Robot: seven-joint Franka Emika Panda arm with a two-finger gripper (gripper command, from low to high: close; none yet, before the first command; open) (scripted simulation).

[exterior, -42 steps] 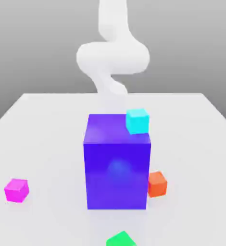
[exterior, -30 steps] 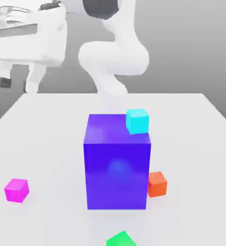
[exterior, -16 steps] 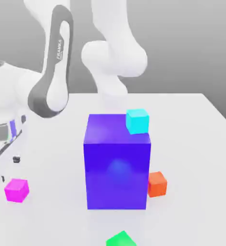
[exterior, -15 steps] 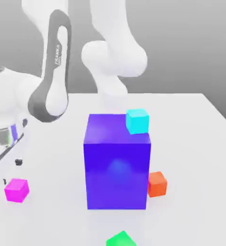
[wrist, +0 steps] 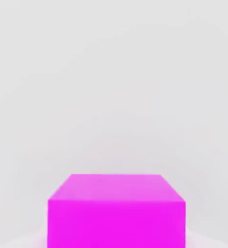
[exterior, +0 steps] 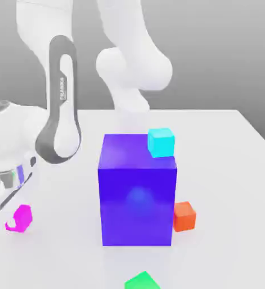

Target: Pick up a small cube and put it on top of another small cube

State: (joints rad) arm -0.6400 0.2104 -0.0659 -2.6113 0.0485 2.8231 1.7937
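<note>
The small cube (exterior: 23,218), bright magenta, rests on the white table (exterior: 225,169) at the exterior view's left. My gripper (exterior: 12,221) has come down over it; a white finger covers its left side, and the jaws stand open. In the hand view the same magenta cube (wrist: 116,210) sits close under the camera on the white surface. The other small cube (exterior: 141,280), bright green, lies at the table's near edge, below the big block and well apart from my gripper.
A tall blue-violet block (exterior: 137,192) stands mid-table with a cyan cube (exterior: 160,141) at its top right corner. An orange-red cube (exterior: 184,216) sits at its right foot. My arm's white links (exterior: 61,113) rise behind the block's left side.
The hand has dropped from high at the left onto the magenta cube and now hides its left side. The jaws are still open.
</note>
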